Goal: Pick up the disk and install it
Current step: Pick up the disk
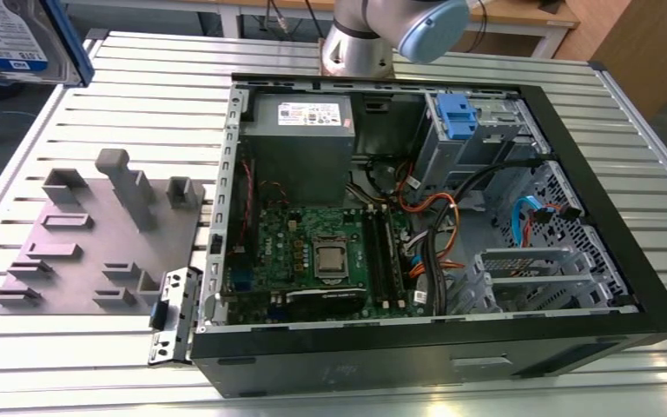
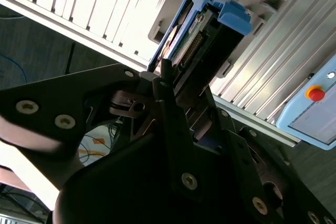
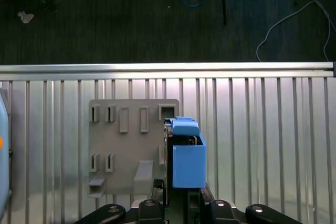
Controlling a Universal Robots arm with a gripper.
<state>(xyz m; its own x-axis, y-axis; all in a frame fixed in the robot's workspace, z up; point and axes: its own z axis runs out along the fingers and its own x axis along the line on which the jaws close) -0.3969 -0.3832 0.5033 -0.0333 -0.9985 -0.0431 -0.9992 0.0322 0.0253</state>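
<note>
The disk hangs high at the exterior view's far left, above the table's corner, with its white-and-blue label and blue rail showing. In both wrist views I see it edge-on, its blue caddy pointing away from the wrist. My gripper is shut on the disk, the black fingers clamping its near end. In the first wrist view the disk hovers over the right side of the grey fixture plate, lifted clear of it.
The open computer case lies on the slatted aluminium table, with a blue bracket in its drive bay at the far side. The grey fixture plate with upright pegs lies beside it. A pendant with a red button rests nearby.
</note>
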